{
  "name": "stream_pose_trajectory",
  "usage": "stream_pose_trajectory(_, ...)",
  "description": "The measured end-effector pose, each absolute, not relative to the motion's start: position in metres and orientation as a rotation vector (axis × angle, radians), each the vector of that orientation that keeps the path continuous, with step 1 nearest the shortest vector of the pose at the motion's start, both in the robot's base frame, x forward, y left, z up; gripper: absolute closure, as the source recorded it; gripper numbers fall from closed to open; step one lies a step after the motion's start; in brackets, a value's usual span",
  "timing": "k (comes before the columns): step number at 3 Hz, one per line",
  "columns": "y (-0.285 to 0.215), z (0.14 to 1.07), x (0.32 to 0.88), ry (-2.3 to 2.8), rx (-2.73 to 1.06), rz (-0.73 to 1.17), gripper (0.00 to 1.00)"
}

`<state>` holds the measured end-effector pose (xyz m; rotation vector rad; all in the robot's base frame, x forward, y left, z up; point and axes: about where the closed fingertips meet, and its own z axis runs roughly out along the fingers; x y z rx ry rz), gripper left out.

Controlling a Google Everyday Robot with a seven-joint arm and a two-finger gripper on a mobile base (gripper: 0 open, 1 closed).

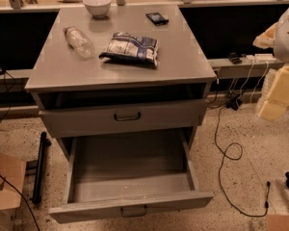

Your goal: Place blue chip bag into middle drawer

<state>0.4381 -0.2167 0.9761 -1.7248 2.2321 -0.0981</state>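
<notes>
While the clear ribbed bottle (78, 41) lies on its side at left on the smooth grey metal surface (183, 57), the crinkly pillow-shaped blue chip bag (131, 47) sits mid-surface. Below it the boxy middle drawer (101, 209) is pulled open. Blocky cream gripper (278, 88) is at the right edge, off the surface; open or closed, cannot tell.

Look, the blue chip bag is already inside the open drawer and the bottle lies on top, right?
No. The camera view shows the blue chip bag lying on the cabinet top beside the bottle; the open middle drawer has nothing in it. The claw is at the right edge, away from the cabinet.
</notes>
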Motion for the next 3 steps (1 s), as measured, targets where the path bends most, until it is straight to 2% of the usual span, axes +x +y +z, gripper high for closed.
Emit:
stream_pose_trajectory(1,-0.217,0.976,0.438,2.232,-1.725,-0.098,0.0)
stream_pose_trajectory(2,-0.196,0.978,0.463,2.161,-1.701,-0.05,0.0)
stream_pose_trajectory(3,-0.152,0.989,0.504,2.045,-1.688,0.011,0.0)
